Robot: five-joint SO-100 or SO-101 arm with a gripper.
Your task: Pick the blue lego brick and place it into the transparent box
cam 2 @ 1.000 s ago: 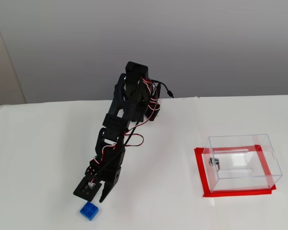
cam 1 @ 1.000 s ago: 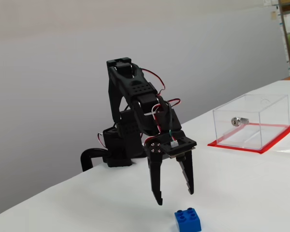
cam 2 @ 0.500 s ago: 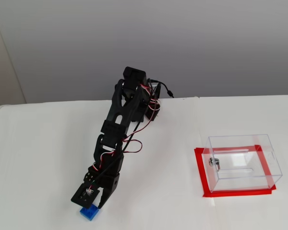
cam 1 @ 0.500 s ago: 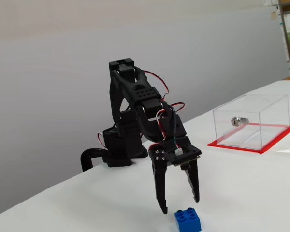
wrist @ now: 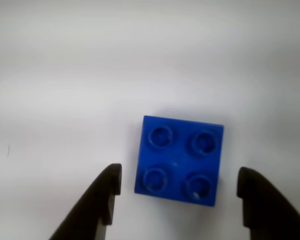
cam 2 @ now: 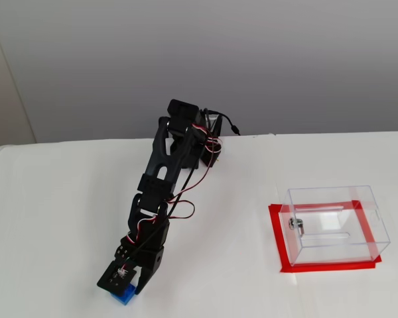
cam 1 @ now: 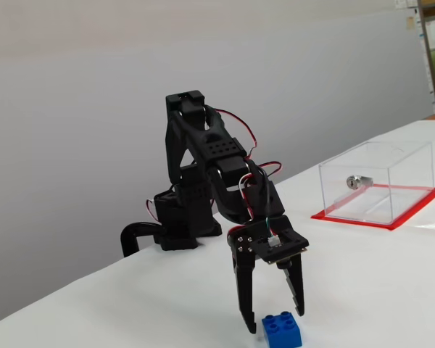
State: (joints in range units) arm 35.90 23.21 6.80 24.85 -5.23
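- Brick first, since everything else sits relative to it: the blue lego brick [wrist: 179,161] is flat on the white worktop [wrist: 65,75], studs up, four round studs clear in the wrist view.
- Left of the brick in the wrist view there's one black finger [wrist: 102,197] of the end effector [wrist: 179,192], with a strip of bare worktop between the two, so no contact on that side.
- Right of the brick, the other finger sits a bit further off, also not touching.
- So the end effector is spread wide, wider than the brick, with the brick between its tips and nothing gripped.
- In a fixed view, the end effector [cam 1: 273,321] points straight down with its tips just behind the brick [cam 1: 281,330], close to worktop level.
- In a fixed view from higher up, the end effector [cam 2: 123,286] covers most of the brick [cam 2: 125,296]; only a blue corner peeks out.
- Way off to the right of the brick, well apart, is the transparent box [cam 2: 336,224] on its red base sheet [cam 2: 276,240], small silver lock [cam 2: 296,225] on its left wall. Looks empty inside.
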